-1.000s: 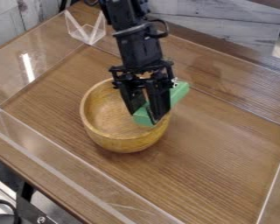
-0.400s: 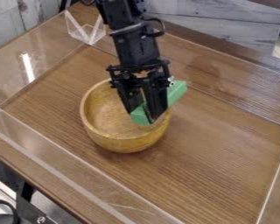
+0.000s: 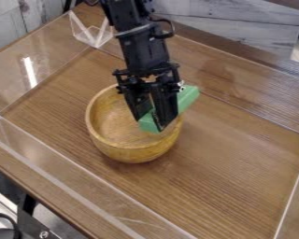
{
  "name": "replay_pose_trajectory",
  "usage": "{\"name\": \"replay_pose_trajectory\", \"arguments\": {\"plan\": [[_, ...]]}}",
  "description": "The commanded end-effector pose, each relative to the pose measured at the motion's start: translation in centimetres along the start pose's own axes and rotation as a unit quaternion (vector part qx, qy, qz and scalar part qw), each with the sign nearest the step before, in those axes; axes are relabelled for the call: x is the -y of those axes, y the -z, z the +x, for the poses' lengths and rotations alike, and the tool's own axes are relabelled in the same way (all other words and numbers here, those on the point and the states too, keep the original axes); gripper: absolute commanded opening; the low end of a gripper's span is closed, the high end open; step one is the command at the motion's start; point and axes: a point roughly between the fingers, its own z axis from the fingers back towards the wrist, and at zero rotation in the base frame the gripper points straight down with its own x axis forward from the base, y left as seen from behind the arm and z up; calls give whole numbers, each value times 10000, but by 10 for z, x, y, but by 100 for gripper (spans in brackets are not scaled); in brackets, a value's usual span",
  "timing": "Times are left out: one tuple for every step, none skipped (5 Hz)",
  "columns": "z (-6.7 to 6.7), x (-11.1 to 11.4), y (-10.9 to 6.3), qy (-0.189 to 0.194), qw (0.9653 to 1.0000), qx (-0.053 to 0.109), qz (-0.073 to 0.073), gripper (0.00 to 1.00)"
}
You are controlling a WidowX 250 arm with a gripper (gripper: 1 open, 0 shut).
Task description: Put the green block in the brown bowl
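The brown bowl [image 3: 115,131] sits on the wooden table, slightly left of centre. My black gripper [image 3: 156,119] reaches down over the bowl's right rim, shut on the green block [image 3: 182,99]. The block hangs tilted, its upper end sticking out to the right of the fingers and its lower end just above the bowl's right inner wall. The fingers cover the middle of the block.
Clear plastic walls [image 3: 40,56] run along the table's left and front edges. A clear angled piece [image 3: 90,33] stands at the back left. The wooden table [image 3: 227,168] stretches to the right and front of the bowl.
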Motion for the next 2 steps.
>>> {"name": "replay_pose_trajectory", "arguments": {"plan": [[5, 0, -11, 123, 9997, 204, 43, 0], [4, 0, -11, 138, 9997, 195, 23, 0]]}}
